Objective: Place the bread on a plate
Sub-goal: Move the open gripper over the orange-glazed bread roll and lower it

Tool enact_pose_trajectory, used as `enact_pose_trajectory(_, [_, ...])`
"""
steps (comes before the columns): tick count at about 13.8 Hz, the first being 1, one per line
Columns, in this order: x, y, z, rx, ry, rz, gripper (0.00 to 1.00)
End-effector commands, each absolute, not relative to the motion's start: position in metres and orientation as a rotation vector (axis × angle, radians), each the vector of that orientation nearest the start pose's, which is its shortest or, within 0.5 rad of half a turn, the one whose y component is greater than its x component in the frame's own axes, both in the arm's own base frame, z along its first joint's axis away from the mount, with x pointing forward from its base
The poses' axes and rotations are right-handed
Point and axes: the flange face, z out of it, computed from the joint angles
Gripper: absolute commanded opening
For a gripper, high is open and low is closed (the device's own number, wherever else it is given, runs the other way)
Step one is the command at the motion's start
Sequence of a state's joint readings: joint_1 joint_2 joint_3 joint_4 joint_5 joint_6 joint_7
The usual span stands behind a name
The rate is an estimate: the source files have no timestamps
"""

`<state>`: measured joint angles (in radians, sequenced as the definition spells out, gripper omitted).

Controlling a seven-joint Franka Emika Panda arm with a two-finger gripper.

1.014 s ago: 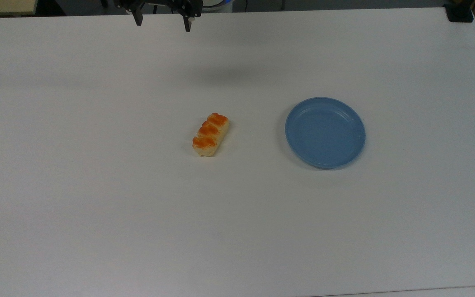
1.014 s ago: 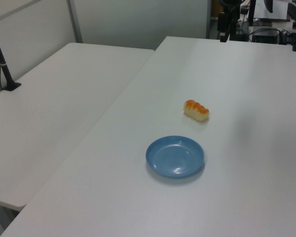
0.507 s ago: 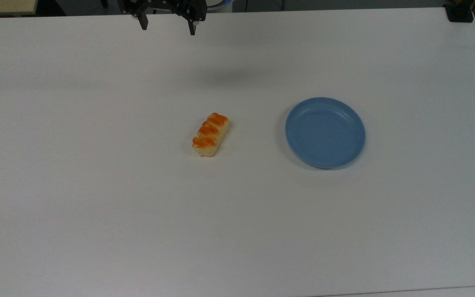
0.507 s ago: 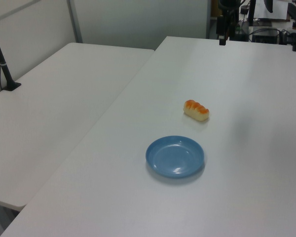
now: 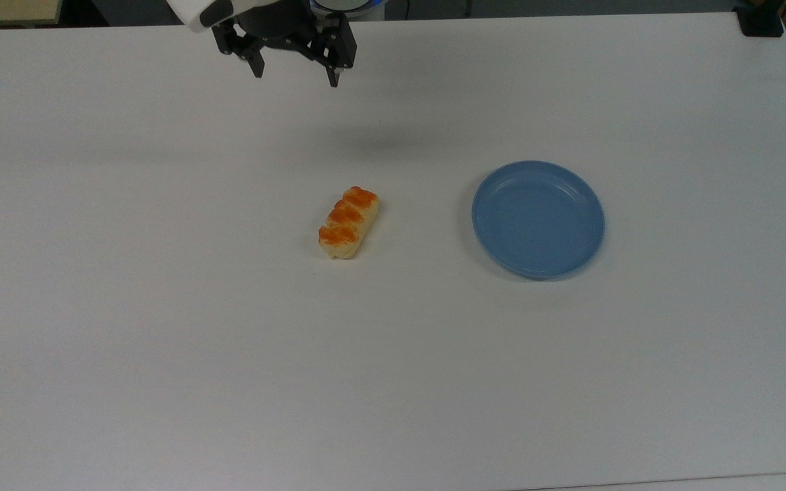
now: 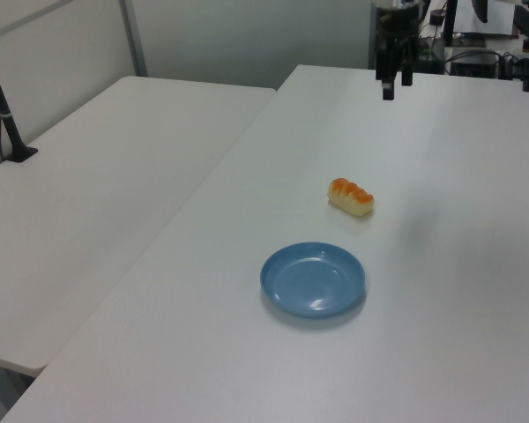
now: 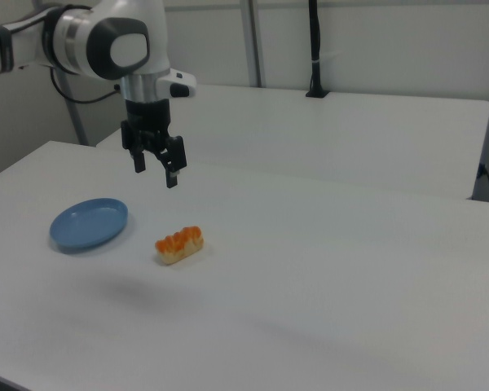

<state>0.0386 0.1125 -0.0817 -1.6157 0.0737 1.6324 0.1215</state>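
Note:
The bread (image 5: 348, 222), a small pale-tan loaf with three orange-brown bumps, lies on the white table near the middle; it also shows as bread (image 6: 351, 196) and bread (image 7: 179, 244). The light-blue plate (image 5: 537, 219) sits bare to the top view's right of it, also seen as plate (image 6: 314, 279) and plate (image 7: 90, 224). My gripper (image 5: 295, 73) hangs open in the air above the table's far edge, well away from the bread, with nothing between its fingers; it also appears as gripper (image 6: 394, 86) and gripper (image 7: 156, 174).
The white table (image 5: 161, 341) spreads wide around both things. A second white table (image 6: 97, 194) adjoins it on the left view's left. A black clamp (image 5: 760, 24) sits at the top view's far right corner.
My gripper has come down and further into the top view, toward the bread, staying open. Bread and plate have not moved.

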Motion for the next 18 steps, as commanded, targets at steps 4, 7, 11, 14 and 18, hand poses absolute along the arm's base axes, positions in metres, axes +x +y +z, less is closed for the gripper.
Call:
enact_pose_trajectory(4, [0.611,-0.007,0.497,-3.028,0.542,0.105,1.0])
enact_pose_trajectory(7, [0.616,0.004,0.486,-3.02,0.603,0.066,1.0])
enact_pose_trajectory(11, [0.632,0.015,0.449,-3.037,0.641,0.088,1.0])
enact_pose_trajectory(14, [0.636,0.031,0.421,-3.071,0.62,0.143,1.0])
enact_pose_trajectory(18, [0.642,0.066,0.363,-3.171,0.633,0.211,0.97])
